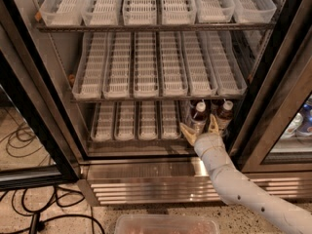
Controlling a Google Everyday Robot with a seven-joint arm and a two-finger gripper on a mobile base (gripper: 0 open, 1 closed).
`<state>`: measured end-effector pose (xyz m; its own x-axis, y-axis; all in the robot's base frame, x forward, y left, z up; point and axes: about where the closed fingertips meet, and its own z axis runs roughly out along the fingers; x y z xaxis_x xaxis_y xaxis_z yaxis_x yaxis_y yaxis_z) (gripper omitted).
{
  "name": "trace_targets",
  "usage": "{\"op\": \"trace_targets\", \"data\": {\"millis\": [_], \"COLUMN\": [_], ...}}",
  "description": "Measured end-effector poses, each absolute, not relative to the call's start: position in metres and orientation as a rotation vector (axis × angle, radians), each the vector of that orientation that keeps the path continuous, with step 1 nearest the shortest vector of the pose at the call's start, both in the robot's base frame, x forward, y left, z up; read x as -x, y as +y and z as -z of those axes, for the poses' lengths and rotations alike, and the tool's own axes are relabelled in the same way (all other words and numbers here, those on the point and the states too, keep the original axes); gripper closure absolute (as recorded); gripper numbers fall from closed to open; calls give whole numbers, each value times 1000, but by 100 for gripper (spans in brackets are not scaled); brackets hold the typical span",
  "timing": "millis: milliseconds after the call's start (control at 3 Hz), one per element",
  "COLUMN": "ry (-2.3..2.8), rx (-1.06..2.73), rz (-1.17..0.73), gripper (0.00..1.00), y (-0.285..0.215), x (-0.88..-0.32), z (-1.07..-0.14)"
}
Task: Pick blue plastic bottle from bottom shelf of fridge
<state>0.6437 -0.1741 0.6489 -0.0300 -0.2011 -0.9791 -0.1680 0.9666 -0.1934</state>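
The fridge (146,167) stands open, with rows of white slotted trays. On the bottom shelf (131,123), at its right end, stand small bottles of dark drink with white caps and pale labels. The nearest blue plastic bottle (198,115) stands upright between my fingers. A near-identical bottle (224,113) stands just to its right, with others partly hidden behind. My gripper (200,127) reaches in from the lower right and is open. One yellowish finger (187,131) is left of the bottle and the other is right of it.
The black door frame (34,130) runs down the left side. Black cables (29,213) lie on the floor at lower left. A clear plastic bin (165,224) sits at the bottom edge. The shut neighbouring glass door (292,130) at right shows more bottles.
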Motion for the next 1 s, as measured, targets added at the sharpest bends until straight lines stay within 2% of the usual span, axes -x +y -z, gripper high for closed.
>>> {"op": "trace_targets", "data": {"millis": [1000], "ry": [1632], "rx": [276], "rz": [50], "gripper": [33], "y": [-180], "x": [-665], "z": [-635]}}
